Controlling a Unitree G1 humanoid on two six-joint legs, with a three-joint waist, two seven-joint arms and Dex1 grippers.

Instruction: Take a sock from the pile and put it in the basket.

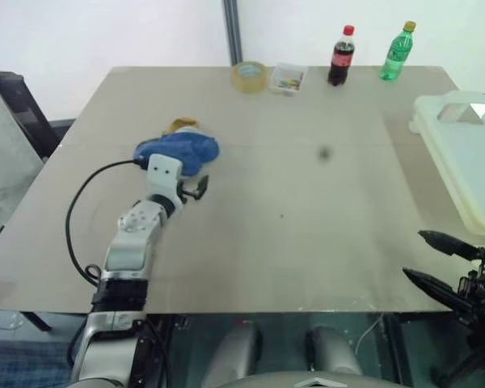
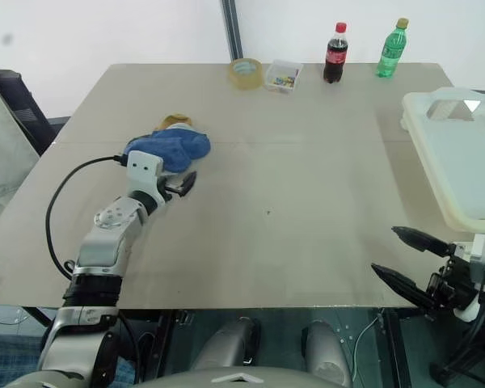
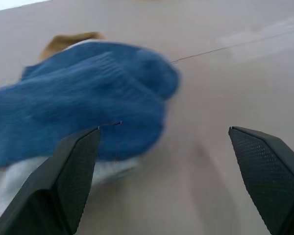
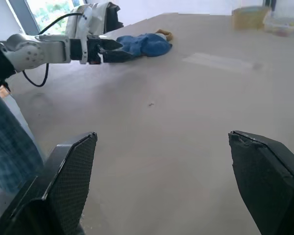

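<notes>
Where the scene is taken from its largest part down, the beige desk (image 1: 307, 234) is seen first, spread across both eye views. At its right edge the cream-white basket (image 1: 461, 162) is placed, its handle cut-out turned toward the far side. On the left half of the desk the pile (image 1: 182, 148) of socks is found, a blue sock uppermost, a mustard-yellow one showing behind it and a light grey one beneath. The left gripper (image 1: 196, 191) is held just beside the pile's near edge, its fingers (image 3: 71, 171) spread wide with nothing between them. The right gripper (image 2: 411, 259) is kept at the desk's near right corner, well apart from the pile, likewise spread and empty. Along the far edge a tape roll (image 1: 250, 76), a small clear box (image 1: 288, 78), a cola bottle (image 1: 341, 55) and a green bottle (image 1: 398, 52) are ranged.
</notes>
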